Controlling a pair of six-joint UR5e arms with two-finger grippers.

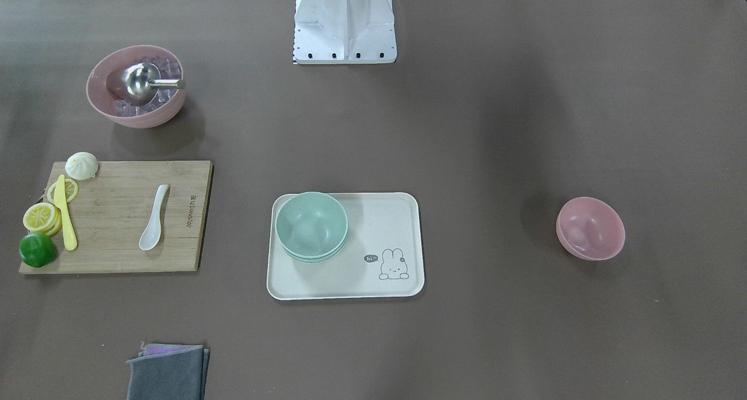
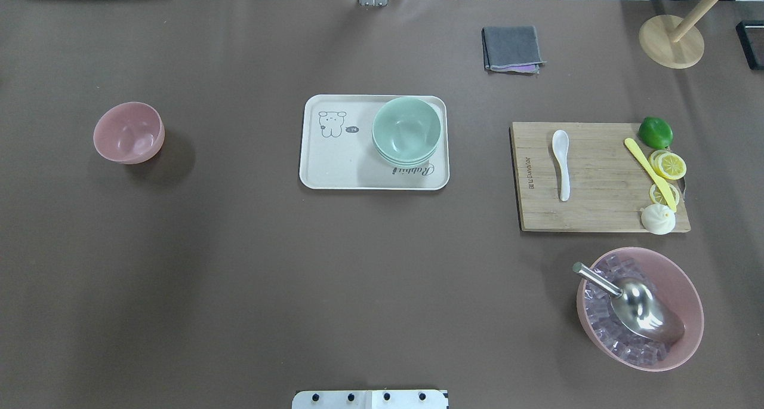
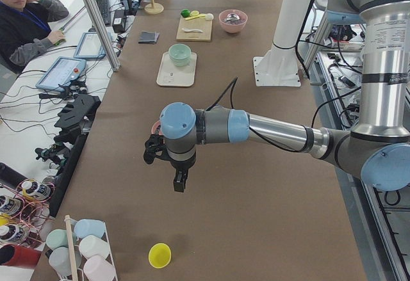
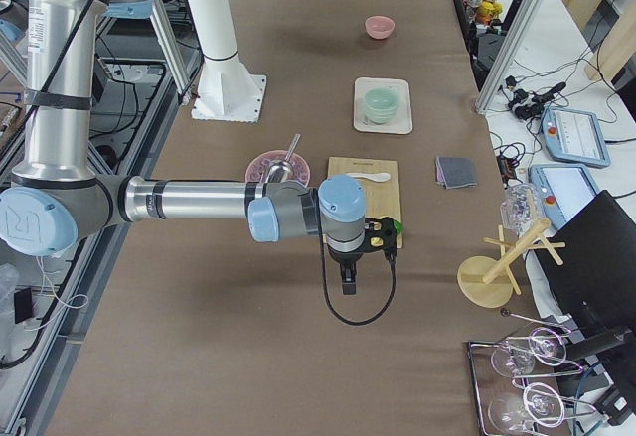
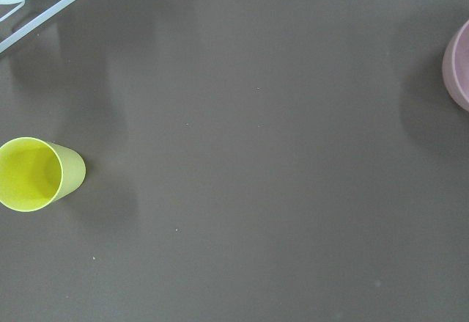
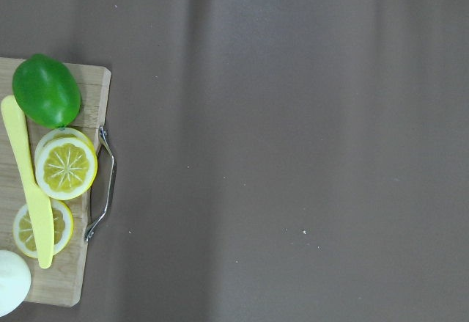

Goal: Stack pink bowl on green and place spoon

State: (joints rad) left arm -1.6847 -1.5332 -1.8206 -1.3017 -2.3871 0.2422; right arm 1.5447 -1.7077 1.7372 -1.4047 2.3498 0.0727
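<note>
Plainly, from the front the pink bowl (image 1: 590, 228) stands alone toward the table (image 1: 496, 125) end on the robot's left, well apart from the green bowl (image 1: 311, 225) on the mid-table tray (image 1: 385, 225); the spoon (image 1: 154, 218) lies on the cutting board (image 1: 111, 213) toward the opposite end. Overhead, an ice-filled bowl (image 2: 683, 292) holding a metal scoop (image 2: 641, 307) sits near the robot-side edge. From the left end, the left gripper (image 3: 180, 182) hangs above the table; clenched or released, I cannot tell. From the right end, the right gripper (image 4: 347, 279) hangs near the board, its state equally unclear. Wrist views show a yellow cup (image 5: 37, 173) and a lime (image 6: 46, 90).
</note>
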